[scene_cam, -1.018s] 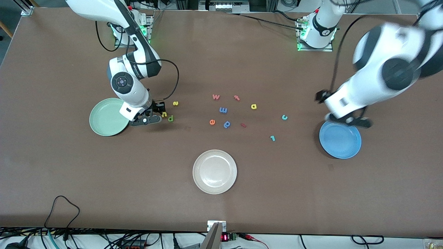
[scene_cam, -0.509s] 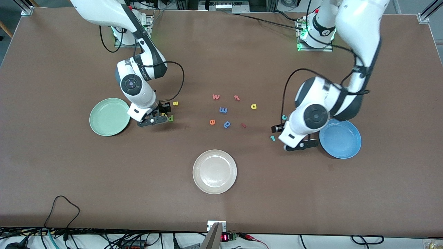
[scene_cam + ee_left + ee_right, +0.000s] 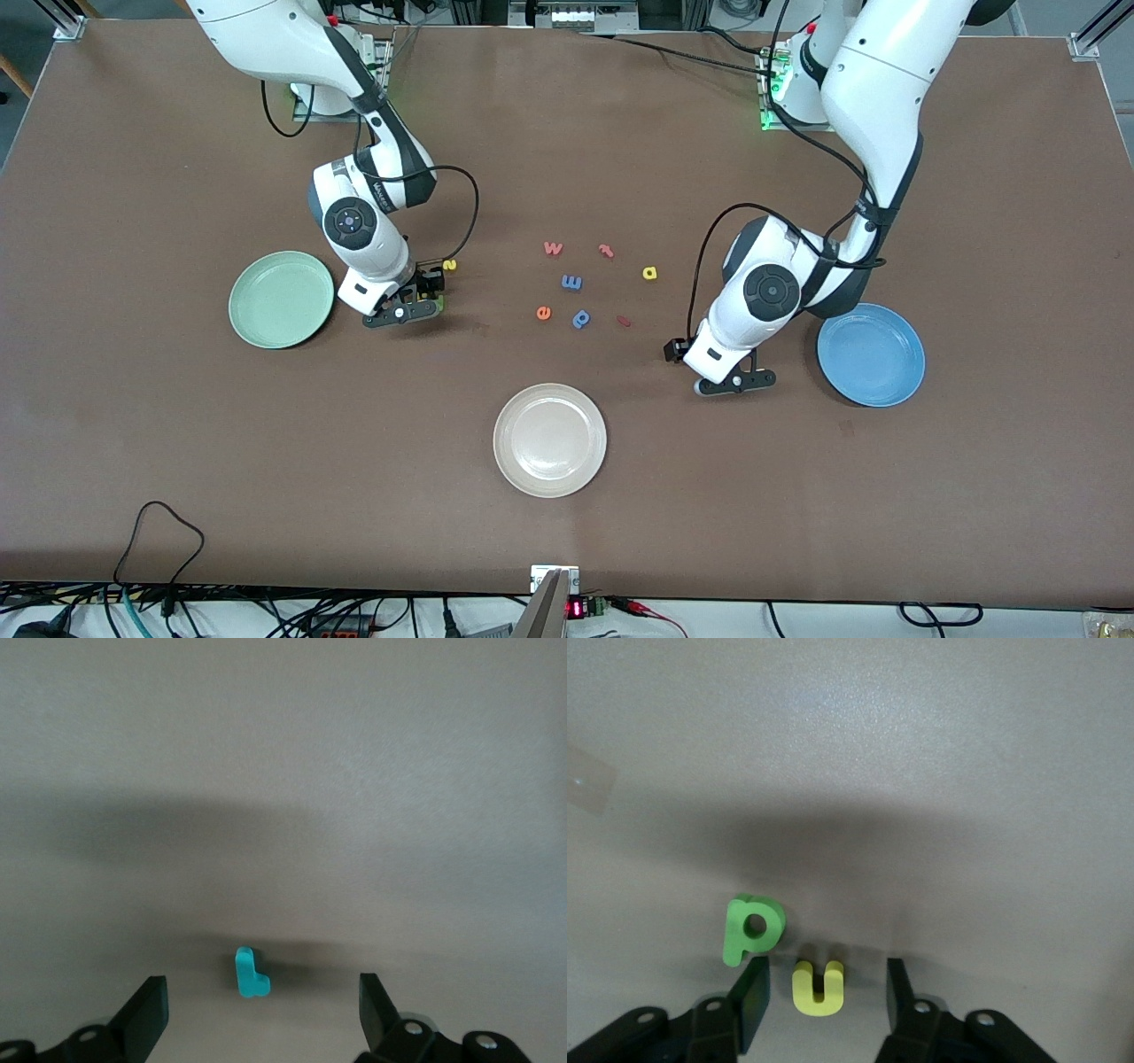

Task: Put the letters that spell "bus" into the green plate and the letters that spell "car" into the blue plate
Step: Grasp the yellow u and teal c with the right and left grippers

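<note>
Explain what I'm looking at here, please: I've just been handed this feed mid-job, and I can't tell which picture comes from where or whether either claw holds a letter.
Two robot arms work at a brown table. The wide picture looks down from a high camera facing them; the two close-ups come from cameras on each arm's wrist.

On the table are a green plate, a blue plate, a white plate and small scattered foam letters. None lies in a plate yet.

The right claw is low beside the green plate, its fingers open around the yellow "u", with the green "p" just beside one finger.

The left claw, near the blue plate, is open wide with the teal "r" between its fingers.

Neither letter is gripped yet.
</note>
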Controlling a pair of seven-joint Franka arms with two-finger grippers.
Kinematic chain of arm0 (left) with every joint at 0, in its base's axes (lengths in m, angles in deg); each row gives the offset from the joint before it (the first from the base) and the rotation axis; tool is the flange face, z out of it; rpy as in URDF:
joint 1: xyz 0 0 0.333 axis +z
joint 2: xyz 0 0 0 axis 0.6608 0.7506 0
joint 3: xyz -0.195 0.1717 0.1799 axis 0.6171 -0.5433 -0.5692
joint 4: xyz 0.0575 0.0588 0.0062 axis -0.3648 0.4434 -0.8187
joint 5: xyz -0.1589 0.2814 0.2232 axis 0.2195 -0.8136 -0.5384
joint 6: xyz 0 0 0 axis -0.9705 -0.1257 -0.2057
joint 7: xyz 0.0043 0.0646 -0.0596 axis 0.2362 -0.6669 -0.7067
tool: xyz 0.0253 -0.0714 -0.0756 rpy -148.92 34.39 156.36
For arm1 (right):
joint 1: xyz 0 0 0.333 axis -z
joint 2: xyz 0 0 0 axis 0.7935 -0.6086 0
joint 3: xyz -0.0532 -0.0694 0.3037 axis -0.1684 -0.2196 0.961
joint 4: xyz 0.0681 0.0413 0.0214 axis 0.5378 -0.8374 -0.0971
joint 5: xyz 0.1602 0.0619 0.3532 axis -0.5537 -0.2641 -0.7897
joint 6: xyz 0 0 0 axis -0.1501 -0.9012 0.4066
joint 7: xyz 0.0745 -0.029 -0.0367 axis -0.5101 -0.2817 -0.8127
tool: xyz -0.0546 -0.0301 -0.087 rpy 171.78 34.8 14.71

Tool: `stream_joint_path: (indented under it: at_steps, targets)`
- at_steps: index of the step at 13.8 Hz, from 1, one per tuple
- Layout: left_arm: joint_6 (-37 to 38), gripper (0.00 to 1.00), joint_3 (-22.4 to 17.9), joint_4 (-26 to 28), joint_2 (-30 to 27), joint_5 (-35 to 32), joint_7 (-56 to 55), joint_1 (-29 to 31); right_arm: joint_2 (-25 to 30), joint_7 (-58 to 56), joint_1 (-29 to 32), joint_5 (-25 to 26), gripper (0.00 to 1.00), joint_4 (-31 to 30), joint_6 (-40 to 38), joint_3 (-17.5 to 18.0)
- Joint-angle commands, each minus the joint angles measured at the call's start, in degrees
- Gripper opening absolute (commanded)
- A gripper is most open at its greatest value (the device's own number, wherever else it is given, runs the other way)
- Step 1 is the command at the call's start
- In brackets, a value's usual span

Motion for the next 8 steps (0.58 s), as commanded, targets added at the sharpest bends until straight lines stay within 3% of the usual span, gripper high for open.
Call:
stream_joint_path:
  at_steps: [1, 6, 8]
  targets:
    - [-0.9, 0.70, -0.5, 0.6, -0.1, 0.0, 2.1, -0.3, -0.5, 0.5, -0.8, -0.4, 0.56, 0.3, 0.9, -0.5]
    - [-2.0, 0.65, -0.6, 0.5, 1.8, -0.1, 2.2, -0.5, -0.7, 0.5, -0.8, -0.4, 0.51, 0.3, 1.0, -0.5]
    - [-2.0, 0.55, -0.6, 0.5, 1.9, -0.1, 2.2, -0.5, -0.7, 0.5, -0.8, -0.4, 0.45, 0.3, 1.0, -0.5]
